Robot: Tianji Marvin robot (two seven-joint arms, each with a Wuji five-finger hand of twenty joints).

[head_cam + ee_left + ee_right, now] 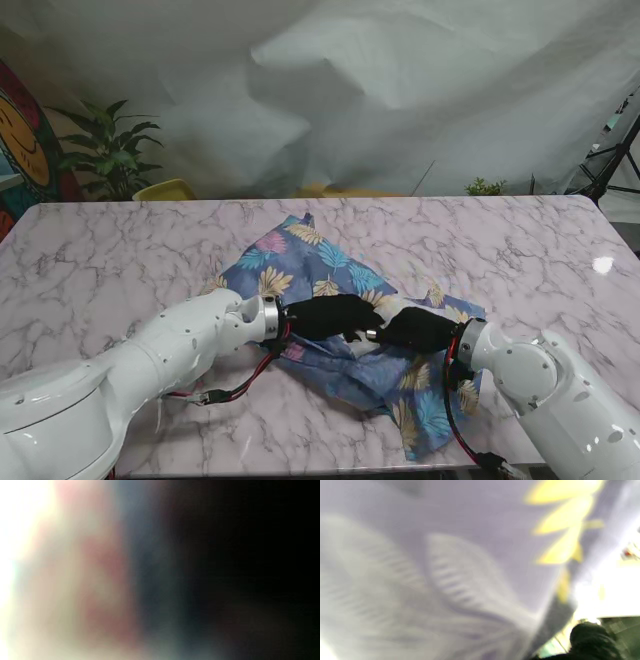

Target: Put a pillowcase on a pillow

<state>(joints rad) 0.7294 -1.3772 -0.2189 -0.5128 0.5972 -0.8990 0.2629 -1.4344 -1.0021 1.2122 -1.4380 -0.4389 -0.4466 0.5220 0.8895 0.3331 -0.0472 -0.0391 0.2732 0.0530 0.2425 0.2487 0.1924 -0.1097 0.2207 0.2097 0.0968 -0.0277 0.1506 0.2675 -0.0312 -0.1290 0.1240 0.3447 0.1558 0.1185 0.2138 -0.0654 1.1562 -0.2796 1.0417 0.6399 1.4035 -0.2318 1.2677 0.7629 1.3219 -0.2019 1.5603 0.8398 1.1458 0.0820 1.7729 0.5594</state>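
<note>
Left robot hand (325, 316) and right robot hand (418, 328) meet fingertip to fingertip on the pillowcase (330, 265), apparently to work its opening; whether either pinches cloth cannot be told. The pillowcase lies crumpled mid-surface (120, 250). A white patch there may be the pillow.
</note>
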